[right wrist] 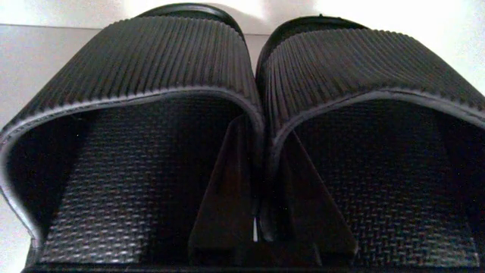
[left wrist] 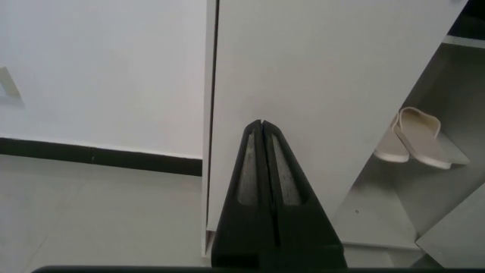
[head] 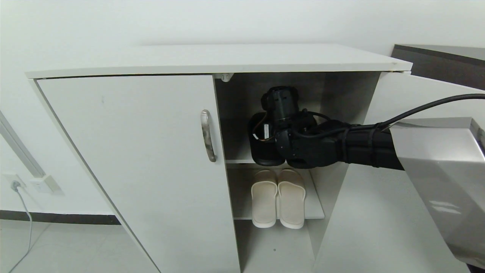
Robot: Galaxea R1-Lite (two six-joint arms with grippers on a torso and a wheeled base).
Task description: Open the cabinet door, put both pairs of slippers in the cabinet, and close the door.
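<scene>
The right claw (right wrist: 259,152) is clamping the black slippers (right wrist: 182,76) by their two adjoining strap walls, reaching into both shoes at once, and is holding the pair at the upper shelf (head: 237,161) of the cabinet (head: 212,57). They are looking light and rubbery, with ribbed straps and textured footbeds, so they are likely gripping well and not breaking. The soft straps may be giving under the pinch, though, and one shoe could be sliding free of the shared hold. That middle pinch seems the best place to be taking them. The white slippers (head: 277,197) are lying side by side on the lower shelf (head: 314,206). The left claw (left wrist: 261,129) is pressed together on nothing, hanging outside before the shut left door (head: 132,151). The right door (head: 363,220) is standing open. The wrist is hiding the right claw from the head camera, so I cannot tell whether the black soles are resting fully on the shelf. Their toe tips are showing beyond the straps.
</scene>
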